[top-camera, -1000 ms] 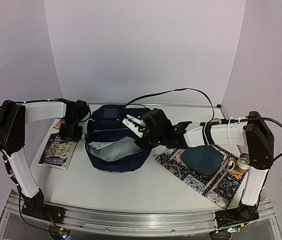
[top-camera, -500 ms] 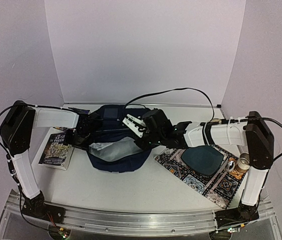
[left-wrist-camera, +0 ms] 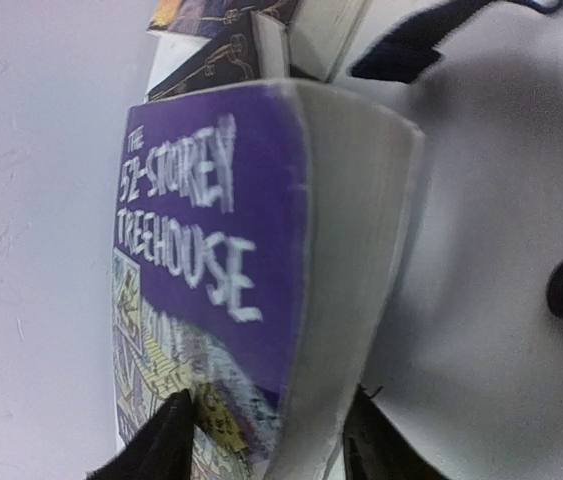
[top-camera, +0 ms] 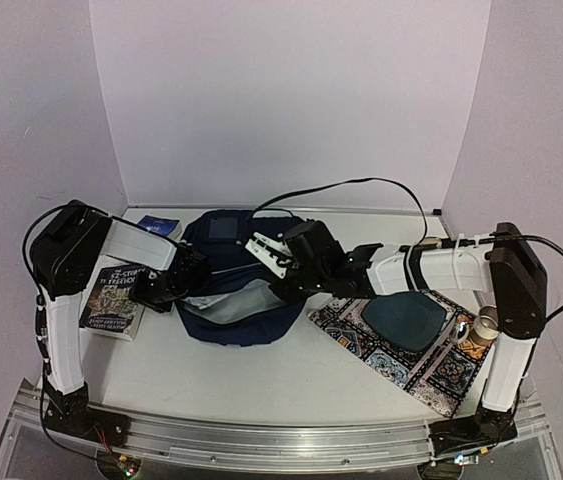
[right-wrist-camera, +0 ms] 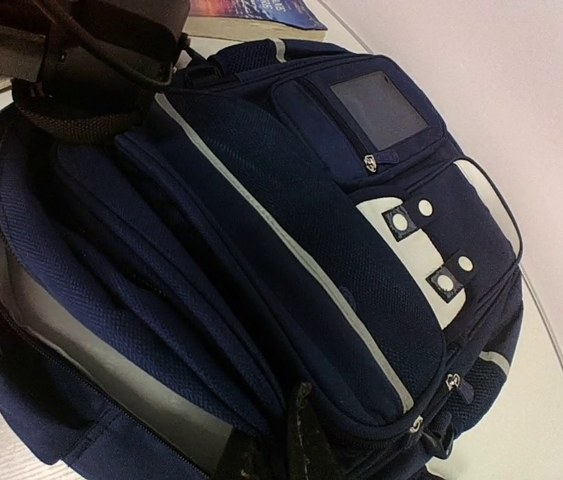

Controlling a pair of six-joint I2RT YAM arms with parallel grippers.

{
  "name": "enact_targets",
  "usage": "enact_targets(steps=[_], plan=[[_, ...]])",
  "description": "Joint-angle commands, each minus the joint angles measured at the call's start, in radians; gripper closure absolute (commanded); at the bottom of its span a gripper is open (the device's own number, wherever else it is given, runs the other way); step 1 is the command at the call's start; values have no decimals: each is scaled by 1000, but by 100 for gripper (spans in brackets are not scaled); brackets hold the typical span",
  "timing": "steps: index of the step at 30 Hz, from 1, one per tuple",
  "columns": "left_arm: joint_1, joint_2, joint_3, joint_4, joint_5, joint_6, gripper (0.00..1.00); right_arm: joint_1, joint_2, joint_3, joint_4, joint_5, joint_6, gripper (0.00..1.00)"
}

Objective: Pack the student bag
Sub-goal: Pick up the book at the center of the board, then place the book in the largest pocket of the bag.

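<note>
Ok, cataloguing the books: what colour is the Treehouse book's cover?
The Treehouse book is purple with white lettering and a yellowish drawing; clearest in left wrist view.

One backpack (top-camera: pixel 223 232), at least two books (top-camera: pixel 113 300), one patterned mat (top-camera: pixel 441 375), one teal object (top-camera: pixel 406 320).

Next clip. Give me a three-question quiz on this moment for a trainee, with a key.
1. True or false: the student bag lies zipped shut.
2. What lies between the fingers of the left claw? A) the purple Treehouse book B) the patterned mat C) a roll of tape
3. Which claw is pinching the bag's fabric?
Key: 1 false, its mouth gapes and the grey lining shows; 2 A; 3 the right claw.
</note>
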Motion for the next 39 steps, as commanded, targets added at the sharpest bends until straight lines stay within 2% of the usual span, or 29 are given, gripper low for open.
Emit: enact_targets(steps=[1,4,8,15,21,28,35,39], plan=[[-11,-35,12,-37,-22,-21,61,1,-52,23,107,6,41,100],[-23,-98,13,-56,1,-22,74,1,-49,33,103,10,38,100],[-36,-185,24,-93,36,-21,83,0,-50,51,95,20,38,100],[-41,-365,65,-131,166,22,83,1,-34,94,83,67,50,100],[-41,-552,94,-96,349,70,86,-2,8,152,85,147,64,100],[-40,-808,-52,168,698,89,90,-7,8,187,135,192,88,100],[-38,-1003,-268,469,956,-36,96,-7,-11,188,139,200,126,100],[-37,-1077,-403,628,1056,-144,100,-12,-26,188,138,216,181,100]])
